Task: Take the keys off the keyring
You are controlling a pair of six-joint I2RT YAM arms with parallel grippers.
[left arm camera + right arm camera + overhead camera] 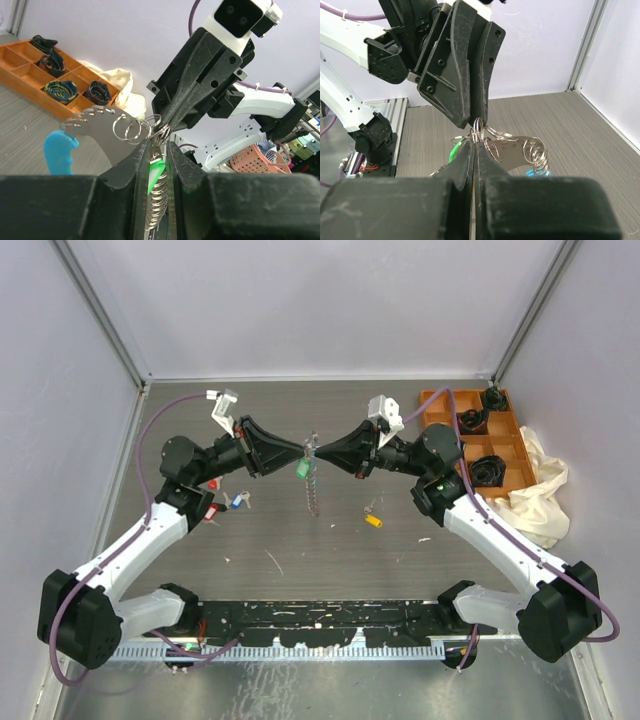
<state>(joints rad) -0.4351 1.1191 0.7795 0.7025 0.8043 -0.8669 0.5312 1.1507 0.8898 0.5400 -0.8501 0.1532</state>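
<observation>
The keyring is a silvery curved plate [97, 131] with several split rings and a light-blue plastic piece [60, 150], held in the air between both grippers. My left gripper [303, 449] and right gripper [320, 451] meet tip to tip above the table's middle. The left gripper [160, 145] is slightly open around a hanging string of rings and the green key [156, 176]. The right gripper [476, 145] is shut on a split ring at the plate [512, 150]. A red key [211, 513] and a blue key [238, 501] lie on the table at left.
A yellow-headed key [373, 520] lies on the table right of centre. An orange compartment tray [505, 445] with black items stands at the back right, with a cream cloth [540, 490] beside it. Grey walls enclose the table.
</observation>
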